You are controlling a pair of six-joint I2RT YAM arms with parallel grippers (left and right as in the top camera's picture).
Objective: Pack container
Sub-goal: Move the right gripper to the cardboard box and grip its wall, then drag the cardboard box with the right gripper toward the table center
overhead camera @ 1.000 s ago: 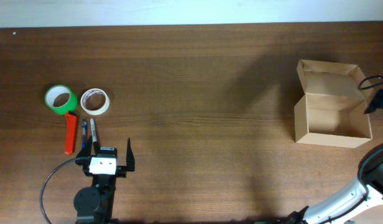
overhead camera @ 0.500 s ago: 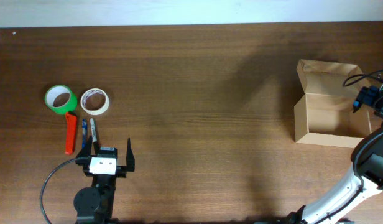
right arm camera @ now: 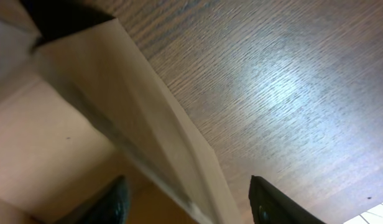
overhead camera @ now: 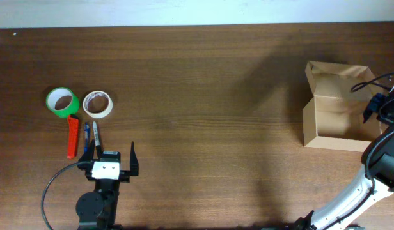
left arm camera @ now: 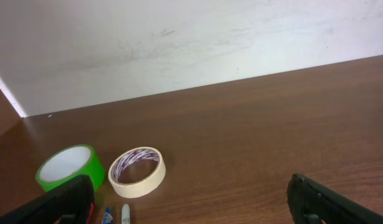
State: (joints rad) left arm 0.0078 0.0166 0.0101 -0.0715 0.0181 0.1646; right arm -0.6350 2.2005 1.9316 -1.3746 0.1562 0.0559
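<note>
Dark brown wood-grain tabletop (overhead camera: 203, 96), matte. Plain white wall (left arm camera: 179, 43) meets its far edge; faint scuffs and smudges on it. Pale glare patch on the wood in right wrist view.

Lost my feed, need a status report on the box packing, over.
Left gripper open, by the pens. Right gripper open, astride the box wall. Box empty, lid open. Nothing blocking.
</note>
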